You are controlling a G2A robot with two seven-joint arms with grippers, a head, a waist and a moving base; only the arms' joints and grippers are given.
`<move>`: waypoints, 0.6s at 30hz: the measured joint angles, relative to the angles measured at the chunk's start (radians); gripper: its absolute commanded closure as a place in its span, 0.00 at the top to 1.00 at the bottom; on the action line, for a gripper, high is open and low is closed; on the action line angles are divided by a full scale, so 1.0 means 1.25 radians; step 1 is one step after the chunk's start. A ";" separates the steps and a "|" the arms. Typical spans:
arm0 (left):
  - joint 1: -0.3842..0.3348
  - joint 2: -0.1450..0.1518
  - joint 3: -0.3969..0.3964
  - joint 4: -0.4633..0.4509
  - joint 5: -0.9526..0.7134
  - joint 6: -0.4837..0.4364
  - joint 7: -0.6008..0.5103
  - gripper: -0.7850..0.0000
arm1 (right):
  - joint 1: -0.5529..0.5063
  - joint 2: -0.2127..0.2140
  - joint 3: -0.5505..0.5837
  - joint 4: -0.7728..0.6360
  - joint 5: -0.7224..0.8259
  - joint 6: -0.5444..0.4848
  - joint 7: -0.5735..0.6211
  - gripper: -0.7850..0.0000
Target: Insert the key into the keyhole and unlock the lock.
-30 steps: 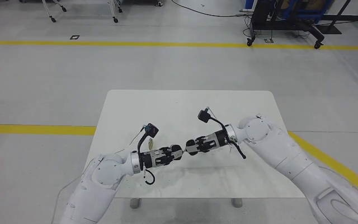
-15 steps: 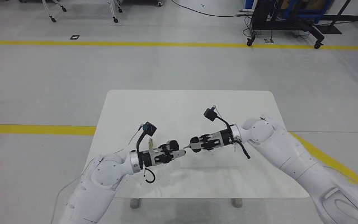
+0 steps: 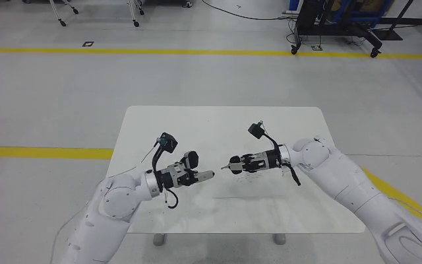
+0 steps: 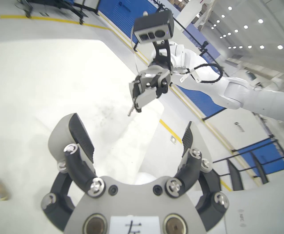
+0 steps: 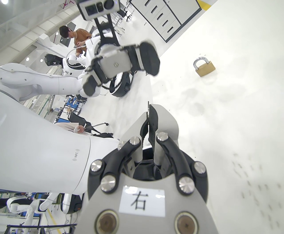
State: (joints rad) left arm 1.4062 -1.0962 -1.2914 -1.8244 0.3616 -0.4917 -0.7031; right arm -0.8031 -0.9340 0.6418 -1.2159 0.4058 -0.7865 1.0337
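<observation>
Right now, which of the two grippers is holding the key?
The right gripper, pinched shut on the thin metal key; the left gripper is wide open and empty.

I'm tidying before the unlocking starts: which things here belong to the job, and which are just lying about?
Job: key, held up off the table; brass padlock, lying on the table.
Lying about: drawer cabinet and black cart, both on the floor.
</observation>
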 measured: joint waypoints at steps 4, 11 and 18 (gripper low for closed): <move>0.034 0.017 -0.094 -0.034 0.146 0.005 0.001 1.00 | 0.000 0.000 0.000 0.000 0.000 0.000 0.000 0.00; 0.026 0.018 -0.053 0.075 0.354 0.006 0.029 0.92 | 0.000 0.000 0.000 0.000 0.000 0.000 0.000 0.00; -0.037 0.005 0.052 0.168 0.538 0.073 0.079 0.90 | 0.000 0.000 0.000 0.000 0.000 0.000 0.000 0.00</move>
State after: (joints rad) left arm 1.3599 -1.0897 -1.2263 -1.6143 1.0341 -0.4004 -0.6042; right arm -0.8031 -0.9340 0.6418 -1.2159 0.4058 -0.7866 1.0336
